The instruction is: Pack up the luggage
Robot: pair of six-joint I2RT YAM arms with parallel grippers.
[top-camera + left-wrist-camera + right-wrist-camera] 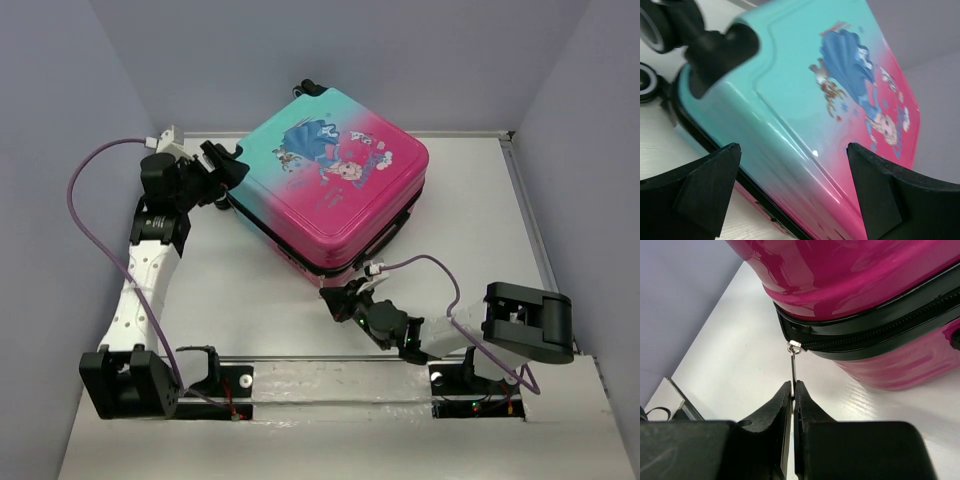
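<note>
The suitcase (335, 185) lies flat on the table (250, 320). At its pink corner the right gripper (792, 385) pinches the zipper pull (794, 365) (a thin tab). The left gripper (792, 150) gapes at its teal edge. A crooked tug could slip the tab free.

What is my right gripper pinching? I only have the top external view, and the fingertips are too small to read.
Observer: The right gripper is shut on the zipper pull, a thin metal tab attached to the slider at the luggage's pink corner.
Operator: Is the zipper closed beside it?
Observer: Right of the slider, the teeth look meshed.
Operator: And the left gripper?
Observer: Open, its fingers straddling the teal edge near a black wheel.
</note>
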